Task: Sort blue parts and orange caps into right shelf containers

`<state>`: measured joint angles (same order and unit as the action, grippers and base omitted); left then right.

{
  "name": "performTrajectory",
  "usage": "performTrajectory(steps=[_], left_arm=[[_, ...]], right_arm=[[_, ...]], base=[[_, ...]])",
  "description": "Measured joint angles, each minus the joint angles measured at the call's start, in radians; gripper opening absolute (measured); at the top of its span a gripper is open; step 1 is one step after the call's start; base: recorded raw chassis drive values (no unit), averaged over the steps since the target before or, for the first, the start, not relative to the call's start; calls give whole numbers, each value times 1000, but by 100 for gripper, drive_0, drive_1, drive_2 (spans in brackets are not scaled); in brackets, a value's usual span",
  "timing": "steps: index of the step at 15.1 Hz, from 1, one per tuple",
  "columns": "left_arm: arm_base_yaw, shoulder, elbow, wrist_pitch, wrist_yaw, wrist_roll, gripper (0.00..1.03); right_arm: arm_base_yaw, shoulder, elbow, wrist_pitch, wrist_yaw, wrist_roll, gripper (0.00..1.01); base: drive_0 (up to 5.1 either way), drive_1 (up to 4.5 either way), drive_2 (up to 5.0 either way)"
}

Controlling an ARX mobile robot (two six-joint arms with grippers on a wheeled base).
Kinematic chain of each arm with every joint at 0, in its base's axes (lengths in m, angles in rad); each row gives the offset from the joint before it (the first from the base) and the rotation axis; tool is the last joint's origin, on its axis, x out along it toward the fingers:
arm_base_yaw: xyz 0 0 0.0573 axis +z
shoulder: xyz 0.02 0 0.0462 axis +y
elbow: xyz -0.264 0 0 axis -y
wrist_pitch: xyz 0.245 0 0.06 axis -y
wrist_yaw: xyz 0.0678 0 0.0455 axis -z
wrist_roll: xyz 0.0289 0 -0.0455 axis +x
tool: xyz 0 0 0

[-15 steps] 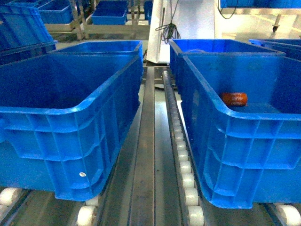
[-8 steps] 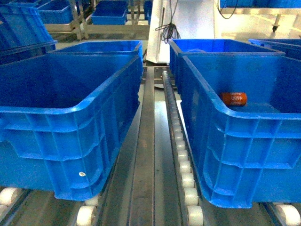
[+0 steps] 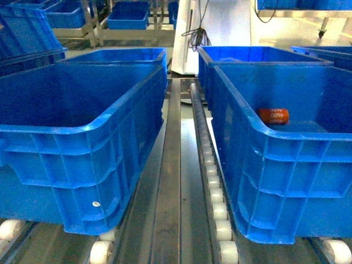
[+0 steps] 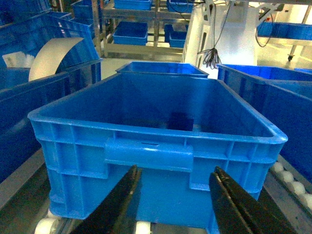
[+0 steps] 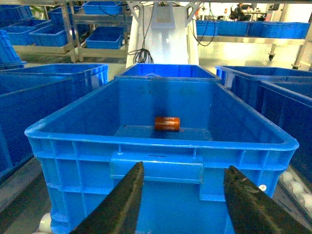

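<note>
An orange cap with pale digits lies on its side on the floor of the right blue crate; the right wrist view shows the same cap mid-floor in that crate. A dark blue part rests near the far wall inside the left crate, whose floor is hidden in the head view. My left gripper is open, low in front of its crate's near wall. My right gripper is open too, before its crate's handle. Neither gripper shows in the head view.
The crates stand on a steel shelf with white roller tracks between them. More blue crates sit behind and to both sides. A white post with hanging cables stands beyond, and racks of smaller bins farther back.
The orange cap lies still, unchanged. Crates and camera views stay as they were.
</note>
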<state>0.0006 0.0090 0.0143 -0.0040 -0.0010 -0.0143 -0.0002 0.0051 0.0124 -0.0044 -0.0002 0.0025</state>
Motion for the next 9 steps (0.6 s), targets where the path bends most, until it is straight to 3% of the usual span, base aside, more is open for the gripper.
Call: performTrajectory(steps=[4,5,9], left_arm=[[0,0,0,0,0,0,93],[0,0,0,0,0,1,100],[0,0,0,0,0,1,98]], right_arm=[[0,0,0,0,0,0,95],[0,0,0,0,0,0,99],[0,0,0,0,0,0,98]], base=[[0,0,0],[0,0,0],[0,0,0]])
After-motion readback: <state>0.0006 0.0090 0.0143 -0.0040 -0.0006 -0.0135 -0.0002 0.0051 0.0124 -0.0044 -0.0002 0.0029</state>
